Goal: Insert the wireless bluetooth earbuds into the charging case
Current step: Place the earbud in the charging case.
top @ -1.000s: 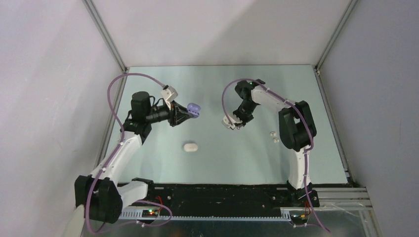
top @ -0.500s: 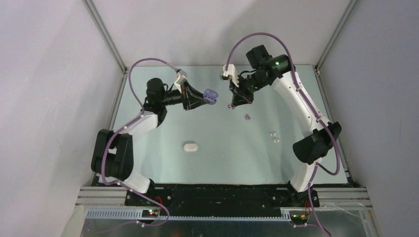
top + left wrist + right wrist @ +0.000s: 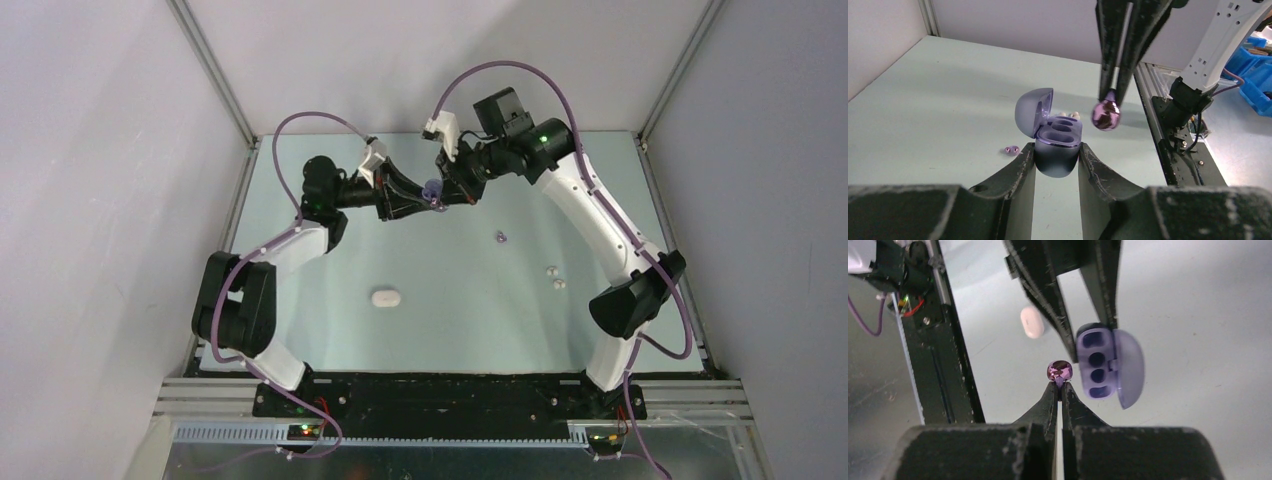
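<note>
The left gripper [image 3: 1056, 152] is clamping the open purple case [image 3: 1058, 162] by its base, lid tipped back, in the upper middle of the top view. Just right of it, the right gripper [image 3: 1062, 386] is pinching a purple bud [image 3: 1060, 370] at its closed tips, just beside the case's sockets. On the table [image 3: 330, 250], a white case [image 3: 385, 297] is lying left of centre, a second purple bud [image 3: 500, 236] is sitting right of centre, and two white buds [image 3: 551, 270] are resting further right.
</note>
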